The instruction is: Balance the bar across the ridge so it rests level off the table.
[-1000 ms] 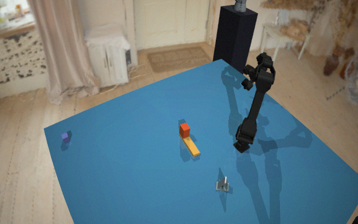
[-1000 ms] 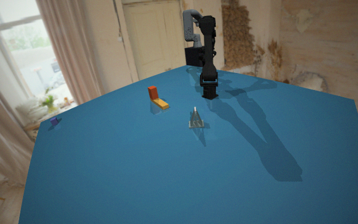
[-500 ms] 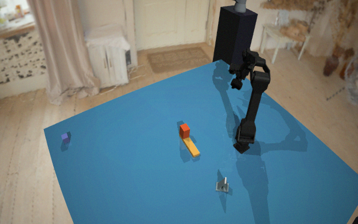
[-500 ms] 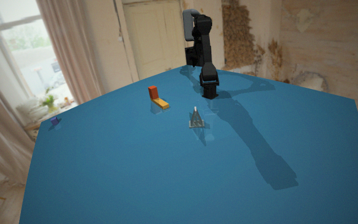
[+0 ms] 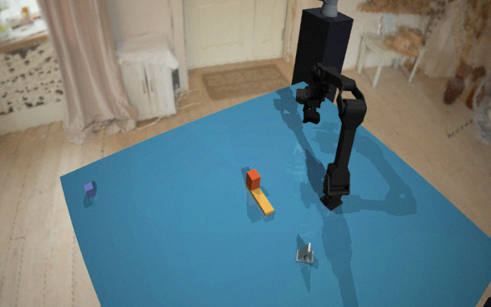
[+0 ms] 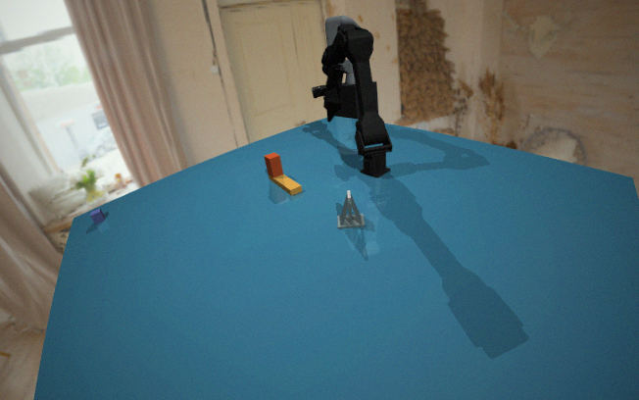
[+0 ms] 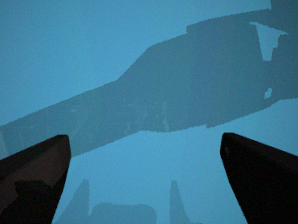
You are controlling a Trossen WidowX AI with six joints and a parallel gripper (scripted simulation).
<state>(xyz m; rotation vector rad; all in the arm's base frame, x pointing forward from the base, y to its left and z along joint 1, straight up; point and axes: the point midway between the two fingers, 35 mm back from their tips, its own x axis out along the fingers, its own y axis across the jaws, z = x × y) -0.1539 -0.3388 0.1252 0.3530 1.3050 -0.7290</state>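
Observation:
The yellow bar (image 5: 264,203) (image 6: 287,184) lies on the blue table, with a red-orange block (image 5: 253,180) (image 6: 273,165) standing on its far end. The grey ridge (image 5: 305,254) (image 6: 351,218), a small triangular stand on a flat base, stands on the table apart from the bar, nearer to the top and exterior views. My gripper (image 7: 146,144) is open and empty, its two dark fingers wide apart over bare table in the wrist view. In the top and exterior views it hangs high above the table's far part, beyond the bar; its fingertips are hard to make out there.
A small purple cube (image 5: 89,189) (image 6: 97,216) lies near the table's left edge. My arm's base (image 5: 331,202) (image 6: 375,164) stands right of the bar. A dark pedestal (image 5: 321,47) bearing a grey device stands behind the table's far corner. Arm shadows cross the table (image 5: 169,241).

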